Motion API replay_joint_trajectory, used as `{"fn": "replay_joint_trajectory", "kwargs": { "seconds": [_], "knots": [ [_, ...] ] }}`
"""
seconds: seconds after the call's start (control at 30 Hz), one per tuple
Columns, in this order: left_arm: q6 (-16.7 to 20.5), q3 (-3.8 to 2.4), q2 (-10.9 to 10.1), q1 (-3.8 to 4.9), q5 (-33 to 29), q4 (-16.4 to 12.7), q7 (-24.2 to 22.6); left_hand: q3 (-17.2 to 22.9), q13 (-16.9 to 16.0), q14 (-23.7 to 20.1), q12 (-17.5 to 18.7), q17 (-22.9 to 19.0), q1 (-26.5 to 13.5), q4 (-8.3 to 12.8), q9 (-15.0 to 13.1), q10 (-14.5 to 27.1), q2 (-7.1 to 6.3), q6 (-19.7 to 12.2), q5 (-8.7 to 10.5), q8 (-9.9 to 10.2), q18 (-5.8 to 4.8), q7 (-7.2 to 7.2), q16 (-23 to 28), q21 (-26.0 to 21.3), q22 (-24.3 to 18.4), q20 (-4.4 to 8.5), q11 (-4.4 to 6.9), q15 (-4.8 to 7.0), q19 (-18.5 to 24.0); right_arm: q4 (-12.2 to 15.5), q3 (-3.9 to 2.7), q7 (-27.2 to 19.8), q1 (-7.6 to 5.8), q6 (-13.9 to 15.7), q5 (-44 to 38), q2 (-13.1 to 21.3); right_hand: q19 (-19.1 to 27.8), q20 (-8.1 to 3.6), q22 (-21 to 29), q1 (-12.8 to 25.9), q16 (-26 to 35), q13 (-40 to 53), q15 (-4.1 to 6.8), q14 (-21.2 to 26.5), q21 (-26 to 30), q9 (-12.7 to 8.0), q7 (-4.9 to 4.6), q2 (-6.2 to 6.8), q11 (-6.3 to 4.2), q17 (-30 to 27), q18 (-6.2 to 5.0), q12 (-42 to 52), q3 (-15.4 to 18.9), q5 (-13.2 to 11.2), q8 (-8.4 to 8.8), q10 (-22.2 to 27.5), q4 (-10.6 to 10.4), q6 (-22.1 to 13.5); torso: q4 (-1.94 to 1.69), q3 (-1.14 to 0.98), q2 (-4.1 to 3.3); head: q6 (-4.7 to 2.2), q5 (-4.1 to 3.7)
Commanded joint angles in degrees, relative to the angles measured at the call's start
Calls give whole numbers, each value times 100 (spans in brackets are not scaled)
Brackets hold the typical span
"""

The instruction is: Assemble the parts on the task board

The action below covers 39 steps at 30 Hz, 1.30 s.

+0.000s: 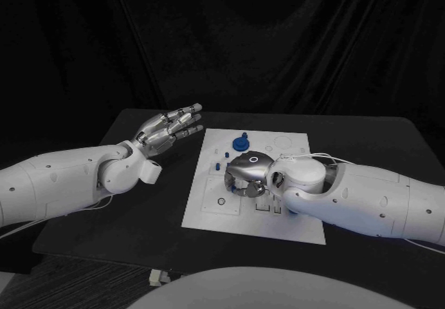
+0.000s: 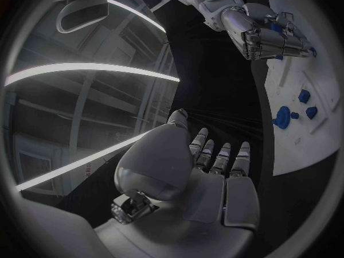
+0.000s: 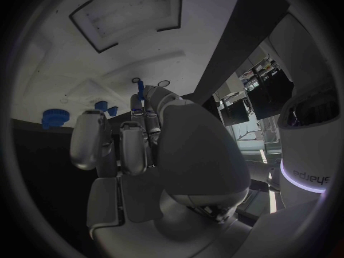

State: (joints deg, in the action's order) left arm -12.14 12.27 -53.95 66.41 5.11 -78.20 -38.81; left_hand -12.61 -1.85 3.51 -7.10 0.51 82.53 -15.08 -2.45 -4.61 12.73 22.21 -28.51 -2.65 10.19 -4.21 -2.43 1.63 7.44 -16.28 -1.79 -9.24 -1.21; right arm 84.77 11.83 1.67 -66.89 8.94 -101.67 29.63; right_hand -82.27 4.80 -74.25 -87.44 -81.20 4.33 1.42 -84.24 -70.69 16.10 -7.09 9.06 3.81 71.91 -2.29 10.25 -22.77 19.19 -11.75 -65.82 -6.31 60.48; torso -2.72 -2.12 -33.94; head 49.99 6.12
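Note:
The white task board [image 1: 211,212] lies in the middle of the black table. My right hand [image 1: 247,174] is over the board's centre, fingers curled, and pinches a thin blue peg [image 3: 140,89] at its fingertips well above the plate. A round blue part [image 1: 241,142] stands at the board's far edge, and small blue pegs [image 1: 226,154] stand near it. My left hand [image 1: 172,129] hovers off the board's far left corner, fingers straight and apart, holding nothing. The left wrist view shows the right hand [image 2: 269,37] over the board [image 2: 301,140].
Bare black table [image 1: 139,212] lies left of the board under my left forearm. The right forearm [image 1: 371,199] covers the middle of the board's right edge. Dark curtains hang behind the table's far edge.

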Motion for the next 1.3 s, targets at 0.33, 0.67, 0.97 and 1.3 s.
{"fn": "replay_joint_trajectory", "kwargs": {
  "seconds": [0.33,0.67,0.97,1.3],
  "knots": [
    [-96,-6,17,-11,-5,7,-494,143,23,24,-90,70,102,42,14,24,-26,-29,-100,39,4,1,-54,-41,71,-4,-65,-67,-50,-8,-4,65,29,57,-50,2,68,1,-1012,-54,30,315,-26,-195,54,86,-2,27,-47,14,-202,293,-457,38,20,-226,79,-47,2,0,-2,1,-1],
    [-109,-6,31,-14,-5,21,-483,145,24,26,-85,70,105,42,14,28,-26,-32,-101,39,3,0,-58,-41,68,-5,-64,-73,-50,-5,-4,74,37,158,-363,4,77,1,-1007,-50,28,323,-27,-195,69,89,-4,33,-46,18,-206,302,-471,51,19,-228,99,-42,1,-1,0,1,-1],
    [-122,-6,36,-18,-5,29,-470,145,24,26,-85,70,105,42,14,28,-26,-32,-101,39,3,0,-58,-41,68,-5,-64,-73,-50,-31,-4,115,70,245,-409,-1,80,1,-1006,-43,27,327,-27,-196,73,92,-4,36,-47,21,-206,308,-473,49,18,-232,106,-38,1,-1,-1,1,18],
    [-142,-6,48,-24,-5,50,-443,147,25,29,-80,70,108,42,14,32,-24,-34,-103,40,2,-1,-62,-41,66,-5,-64,-76,-50,-69,-4,120,99,276,-415,-26,82,1,-1006,-32,28,335,-26,-195,72,95,-4,34,-49,17,-207,320,-479,37,17,-241,115,-32,-1,-1,-1,1,18]
  ]
}}
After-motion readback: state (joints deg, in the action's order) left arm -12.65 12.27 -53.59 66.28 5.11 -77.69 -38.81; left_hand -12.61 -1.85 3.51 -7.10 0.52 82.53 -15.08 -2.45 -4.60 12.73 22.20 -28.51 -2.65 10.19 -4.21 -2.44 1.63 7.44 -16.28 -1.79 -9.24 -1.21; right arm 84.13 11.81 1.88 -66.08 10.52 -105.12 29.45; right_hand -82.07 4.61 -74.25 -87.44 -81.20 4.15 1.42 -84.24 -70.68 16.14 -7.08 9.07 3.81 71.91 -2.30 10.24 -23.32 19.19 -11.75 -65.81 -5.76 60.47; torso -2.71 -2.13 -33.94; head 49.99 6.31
